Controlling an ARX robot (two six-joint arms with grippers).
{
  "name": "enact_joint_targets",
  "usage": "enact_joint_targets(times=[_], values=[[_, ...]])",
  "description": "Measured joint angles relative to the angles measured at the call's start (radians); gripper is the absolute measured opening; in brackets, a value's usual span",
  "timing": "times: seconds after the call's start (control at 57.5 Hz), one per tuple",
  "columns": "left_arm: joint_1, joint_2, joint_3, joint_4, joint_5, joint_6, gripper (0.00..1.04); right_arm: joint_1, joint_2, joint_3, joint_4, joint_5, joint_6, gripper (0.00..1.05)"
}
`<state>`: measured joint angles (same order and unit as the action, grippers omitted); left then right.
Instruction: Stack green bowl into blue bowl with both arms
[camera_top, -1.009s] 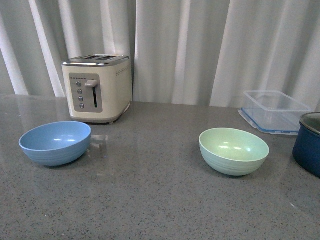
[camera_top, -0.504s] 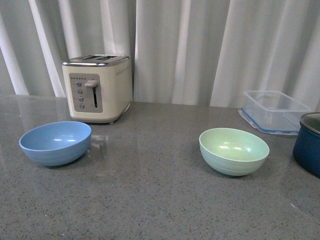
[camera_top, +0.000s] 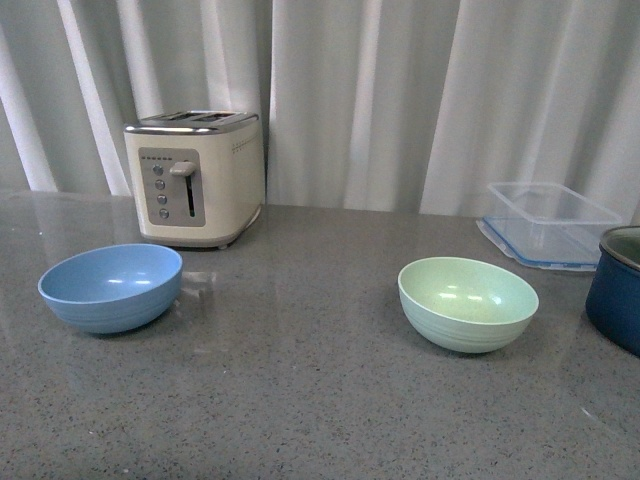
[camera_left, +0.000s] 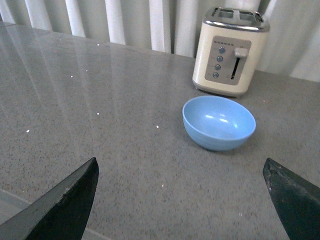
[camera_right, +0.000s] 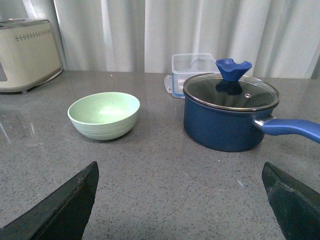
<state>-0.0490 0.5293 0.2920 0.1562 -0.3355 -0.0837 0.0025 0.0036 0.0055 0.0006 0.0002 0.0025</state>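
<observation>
Opening reach, by my judgement: the pale mint-green round matte bowl (camera_top: 468, 303) sits on the grey speckled bench (camera_top: 300, 400), well apart from the light sky-blue round matte bowl (camera_top: 110, 287) to its left. The right gripper (camera_right: 179, 170) and left gripper (camera_left: 180, 165) hang back, spread wide and empty, each facing its own bowl. Next, the right one must close on the green rim.

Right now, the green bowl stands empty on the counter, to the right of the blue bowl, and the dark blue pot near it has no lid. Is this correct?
Not quite. The dark blue pot does have a lid: a glass lid with a blue knob, as the right wrist view shows. The rest holds: the green bowl stands empty, right of the blue bowl.
</observation>
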Motion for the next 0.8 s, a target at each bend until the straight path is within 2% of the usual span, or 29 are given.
enact_joint_targets(times=[0.226,0.487,0.8], values=[[0.103,0.334,0.262,-0.054,0.143,-0.131,0.98,0.0,0.0,0.0,0.0,-0.001,0.0,0.95],[0.124,0.676,0.484,-0.103,0.282,-0.253,0.98,0.0,0.0,0.0,0.0,0.0,0.0,0.95],[0.12,1.017,0.779,-0.18,0.325,-0.35,0.98,0.0,0.0,0.0,0.0,-0.002,0.0,0.95]])
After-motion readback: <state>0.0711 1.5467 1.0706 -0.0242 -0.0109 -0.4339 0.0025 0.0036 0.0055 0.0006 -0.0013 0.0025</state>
